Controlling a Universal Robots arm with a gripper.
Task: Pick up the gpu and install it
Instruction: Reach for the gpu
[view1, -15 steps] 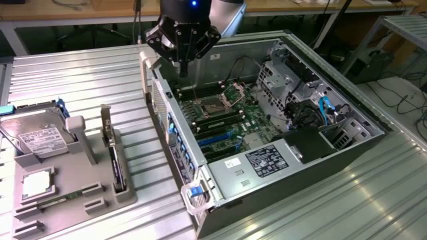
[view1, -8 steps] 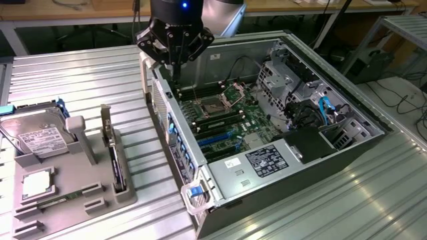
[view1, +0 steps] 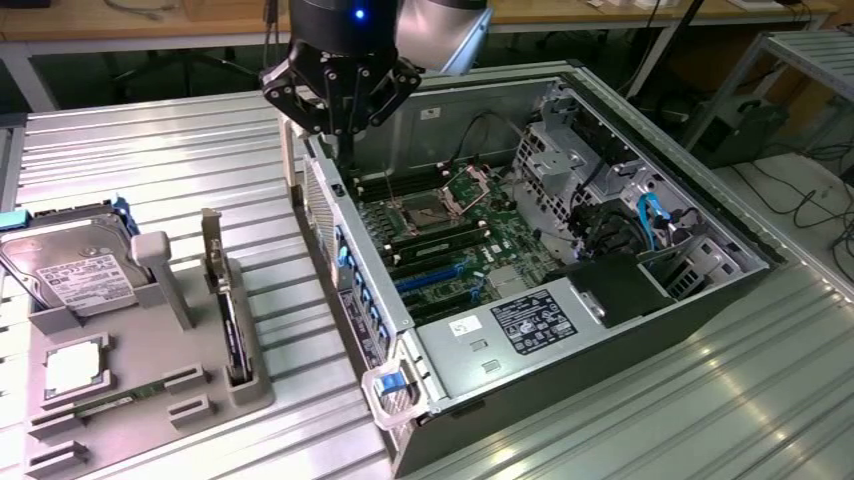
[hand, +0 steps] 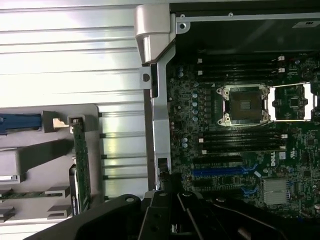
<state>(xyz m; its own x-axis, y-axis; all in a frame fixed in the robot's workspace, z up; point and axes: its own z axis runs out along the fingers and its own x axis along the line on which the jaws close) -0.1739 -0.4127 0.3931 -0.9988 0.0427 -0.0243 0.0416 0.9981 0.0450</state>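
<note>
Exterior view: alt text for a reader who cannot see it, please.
The gripper hangs over one wall of an open computer case, its motherboard exposed. At the exterior view's left, the gpu stands upright in a grey holder beside a hard drive.

The holder (view1: 200, 385) lies at the exterior view's left, the case (view1: 461, 380) right of it; the gpu (view1: 234, 330) stands on edge in the holder, beside the hard drive (view1: 80, 275); the gripper (view1: 340, 110) hangs over the case's wall.
</note>
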